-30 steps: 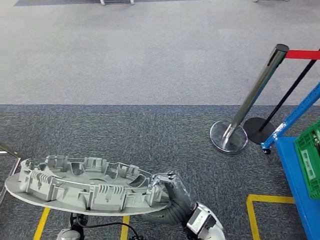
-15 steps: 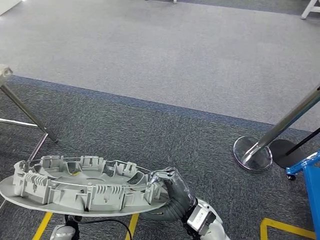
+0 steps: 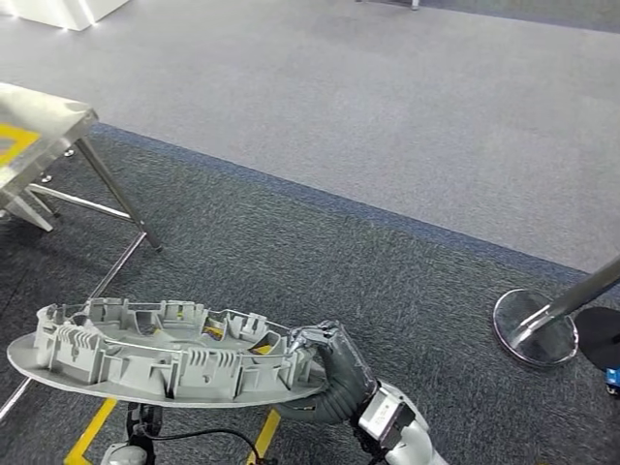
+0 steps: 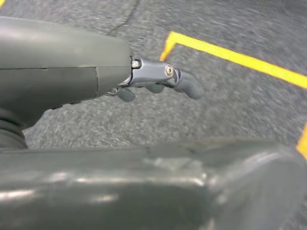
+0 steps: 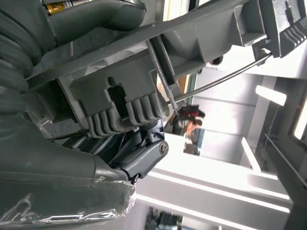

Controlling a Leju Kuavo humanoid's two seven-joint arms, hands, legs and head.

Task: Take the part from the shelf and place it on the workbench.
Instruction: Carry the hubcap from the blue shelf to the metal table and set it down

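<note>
The right hand, wrist bent inward, grips the end of the large grey ribbed oval plastic part, carried level above yellow floor tape. The left hand hangs free, fingers slightly curled.

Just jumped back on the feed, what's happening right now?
The robot is carrying the grey plastic part level above the carpet. Its right robot hand grips the part's right end. The left robot hand shows beneath the part in the wrist view, fingers slightly curled; whether it bears the part is unclear. A metal workbench is at upper left, and the part is not yet on it.
</note>
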